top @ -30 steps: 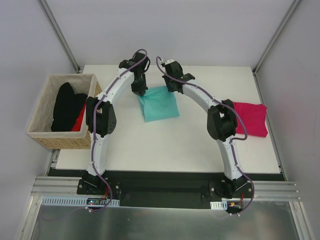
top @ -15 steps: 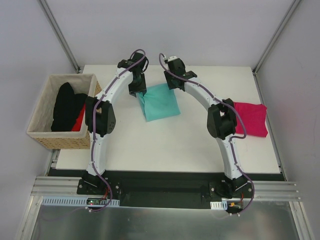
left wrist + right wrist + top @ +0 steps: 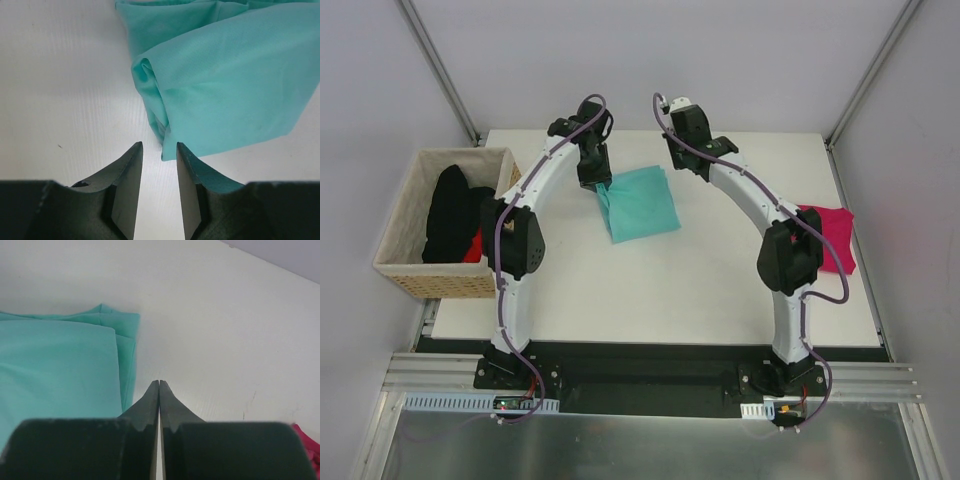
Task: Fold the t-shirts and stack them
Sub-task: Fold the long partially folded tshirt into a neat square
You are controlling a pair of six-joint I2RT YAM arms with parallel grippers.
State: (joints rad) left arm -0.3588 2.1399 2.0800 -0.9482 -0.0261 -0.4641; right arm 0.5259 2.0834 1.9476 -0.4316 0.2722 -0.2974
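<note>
A teal-green t-shirt (image 3: 640,203) lies folded into a rough square at the back middle of the table. In the left wrist view its near corner (image 3: 167,150) lies just past my left gripper (image 3: 159,146), which is open and holds nothing. Seen from above, that left gripper (image 3: 597,185) hovers at the shirt's left edge. My right gripper (image 3: 159,382) is shut on nothing, above bare table just right of the teal shirt's (image 3: 60,365) far corner. A magenta-pink t-shirt (image 3: 835,237) lies folded at the table's right edge, partly behind my right arm.
A tan woven basket (image 3: 415,275) stands off the table's left side with black t-shirts (image 3: 455,210) and a bit of red cloth (image 3: 475,247) in it. The white table (image 3: 670,290) ends near the back wall close behind both grippers.
Both grippers have come off the teal-green shirt's far edge. The left one opened and stays at the shirt's left corner; the right one opened, shut again and drew back to the right.
</note>
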